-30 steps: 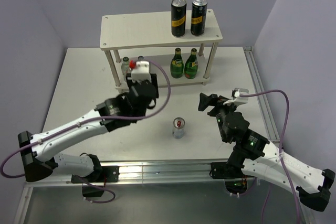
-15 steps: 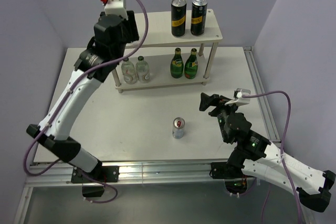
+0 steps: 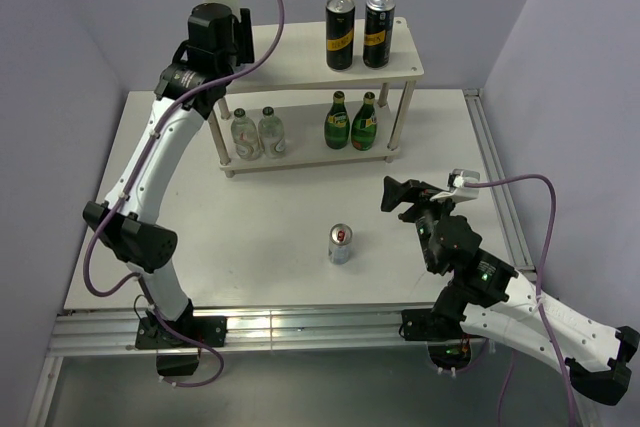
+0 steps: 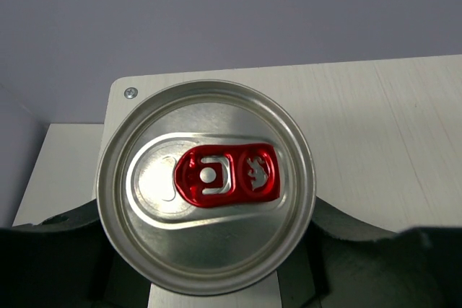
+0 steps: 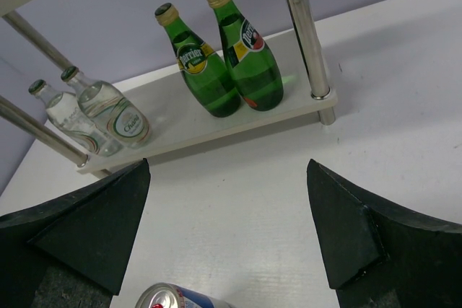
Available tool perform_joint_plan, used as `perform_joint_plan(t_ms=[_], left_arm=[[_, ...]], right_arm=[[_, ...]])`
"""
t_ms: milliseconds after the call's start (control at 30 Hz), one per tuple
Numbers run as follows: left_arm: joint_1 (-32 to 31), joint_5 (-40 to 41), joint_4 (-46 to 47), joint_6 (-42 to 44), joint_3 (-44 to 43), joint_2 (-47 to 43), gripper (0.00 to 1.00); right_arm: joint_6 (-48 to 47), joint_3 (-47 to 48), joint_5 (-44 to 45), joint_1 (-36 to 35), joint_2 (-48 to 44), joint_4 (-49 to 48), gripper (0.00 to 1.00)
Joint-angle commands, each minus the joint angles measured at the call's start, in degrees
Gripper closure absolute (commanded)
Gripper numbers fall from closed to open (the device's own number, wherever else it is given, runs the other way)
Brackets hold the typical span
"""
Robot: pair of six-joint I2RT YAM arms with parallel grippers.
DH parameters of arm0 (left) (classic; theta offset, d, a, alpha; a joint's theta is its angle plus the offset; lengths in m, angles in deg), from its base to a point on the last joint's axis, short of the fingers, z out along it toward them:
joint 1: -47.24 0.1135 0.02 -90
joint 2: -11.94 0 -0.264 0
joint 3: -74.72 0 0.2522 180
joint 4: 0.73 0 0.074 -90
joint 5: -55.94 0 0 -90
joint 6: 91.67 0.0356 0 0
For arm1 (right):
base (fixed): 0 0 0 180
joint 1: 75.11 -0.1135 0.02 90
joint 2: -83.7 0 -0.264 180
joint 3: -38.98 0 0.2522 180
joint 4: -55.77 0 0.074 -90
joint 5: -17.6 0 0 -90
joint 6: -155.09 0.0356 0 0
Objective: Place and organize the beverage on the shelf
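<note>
Looking down from above, the left pincer hangs over the left end of the shelf, above its top board and well apart from the two black cans at the right end, with bare board between. On the lower board two clear bottles stand left and two green bottles right. A loose can stands upright on the tabletop, nearer the right pincer, which lies just to its right.

Left wrist view: the pincer is part closed on the held can, upright, lid to the camera, long axis vertical. The board's far left corner, with its screw, shows just beyond the lid. The can seems close to that edge, but I judge it in place to be let go here.

Right wrist view: the fingers are spread wide with nothing between them. The loose can's rim shows low and ahead at the bottom edge, with open tabletop around it
</note>
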Motion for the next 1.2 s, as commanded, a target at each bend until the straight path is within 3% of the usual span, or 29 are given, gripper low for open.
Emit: perform_joint_plan(t_ms=[0,100,133,200,367,433,533,633,933,1033,1167], left_arm=[[0.5,-0.9,2.2,1.2,-1.3,-1.9,0.98],[0.5,-1.6,3.4,0.4,2.2,-3.6,0.74],[0.5,-2.1,3.7,0.4,2.7,-3.9,0.59],[0.6,-1.8,3.9,0.1,3.9,-4.3,0.48],[0.5,-1.4,4.0,-0.1,5.0,-4.5,0.34],[0.5,-1.5,4.1,-0.2,5.5,-4.8,0.21],[0.6,-1.1,4.7,-0.2,6.4,-5.6,0.18],[0.6,-0.7,4.1,-0.6,6.7,-6.6,0.01],[-0.1,-2.8,1.3,-3.6,9.4,-15.0,0.01],[-1.6,-2.5,1.6,-4.3,13.9,-19.3,0.01],[-9.3,1.2,3.0,-3.6,22.8,-26.9,0.01]], right_arm=[[0.2,-0.5,1.1,0.3,-0.6,-0.5,0.04],[0.4,-0.4,1.1,0.3,-0.4,-0.3,0.04],[0.3,-0.4,1.1,0.3,-0.6,-0.3,0.04],[0.4,-0.4,1.1,0.3,-0.5,-0.1,0.03],[0.5,-0.4,1.3,0.3,-0.6,0.1,0.01],[0.7,-0.4,1.4,0.3,-0.5,0.1,0.00],[0.6,-0.4,1.4,0.3,-0.6,0.1,0.00],[0.5,-0.5,1.5,0.3,-0.7,0.1,0.00],[0.5,-0.5,1.4,0.3,-0.6,0.0,0.00],[0.5,-0.3,1.9,0.3,-0.1,0.1,0.00],[0.5,-0.5,2.2,0.3,-0.4,0.1,0.00]])
